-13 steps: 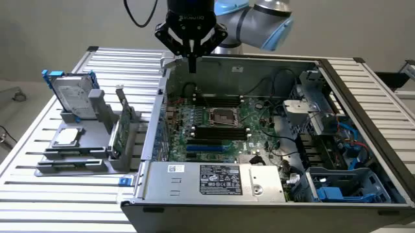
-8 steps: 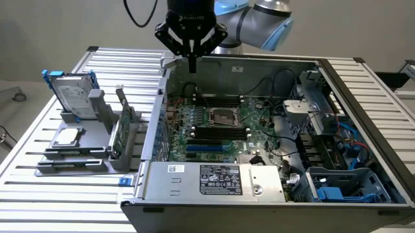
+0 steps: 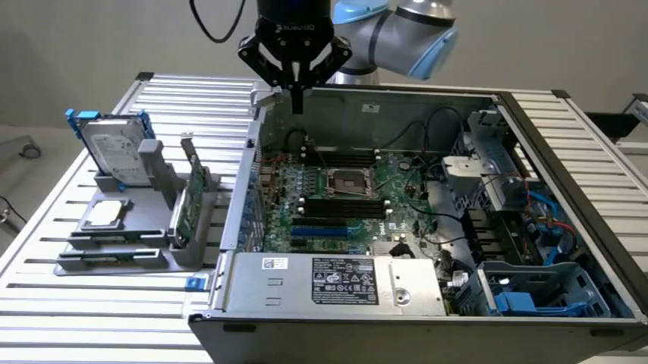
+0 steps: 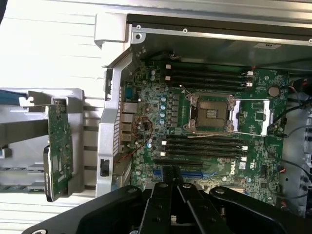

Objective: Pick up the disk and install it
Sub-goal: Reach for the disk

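Observation:
The disk [image 3: 114, 152] is a silver-grey drive with a white label in a blue carrier. It stands upright in the grey holder [image 3: 152, 227] on the exterior view's left. My gripper [image 3: 297, 102] hangs above the back left corner of the open computer case, well away from the disk. Its fingers are pressed together with nothing between them. In the wrist view the gripper [image 4: 171, 183] points down at the motherboard [image 4: 209, 122], and a blue strip of the carrier [image 4: 9, 96] shows at the edge.
The open computer case [image 3: 567, 189] holds the motherboard, cables, a power supply [image 3: 335, 282] and a blue-fitted drive bay [image 3: 536, 292]. The holder also carries a green circuit card [image 3: 194, 199] and a small silver chip [image 3: 106, 214]. All stand on a slatted metal table [image 3: 111, 303].

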`<state>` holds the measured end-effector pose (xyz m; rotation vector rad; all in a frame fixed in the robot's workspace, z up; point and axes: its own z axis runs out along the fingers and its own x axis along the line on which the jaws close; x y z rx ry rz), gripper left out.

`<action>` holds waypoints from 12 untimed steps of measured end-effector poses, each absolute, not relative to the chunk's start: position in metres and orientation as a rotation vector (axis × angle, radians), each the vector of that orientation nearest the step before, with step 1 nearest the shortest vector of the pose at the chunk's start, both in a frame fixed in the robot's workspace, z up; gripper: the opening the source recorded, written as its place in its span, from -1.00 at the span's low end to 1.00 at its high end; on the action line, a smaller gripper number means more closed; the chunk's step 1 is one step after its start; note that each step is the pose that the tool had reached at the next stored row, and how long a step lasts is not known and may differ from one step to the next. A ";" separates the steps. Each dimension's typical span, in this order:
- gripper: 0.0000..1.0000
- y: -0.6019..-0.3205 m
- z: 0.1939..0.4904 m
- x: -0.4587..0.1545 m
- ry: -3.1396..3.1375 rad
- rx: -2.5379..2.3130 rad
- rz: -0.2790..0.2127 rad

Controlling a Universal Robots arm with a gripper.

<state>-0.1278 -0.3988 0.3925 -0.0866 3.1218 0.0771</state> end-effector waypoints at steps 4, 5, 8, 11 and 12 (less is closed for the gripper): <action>-0.79 -0.399 0.393 -0.146 3.125 -0.086 0.077; -0.79 -0.399 0.392 -0.150 3.126 -0.086 0.077; -0.79 -0.399 0.392 -0.164 3.131 -0.086 0.078; -0.79 -0.399 0.392 -0.178 3.136 -0.086 0.078; -0.79 -0.399 0.392 -0.182 3.137 -0.086 0.078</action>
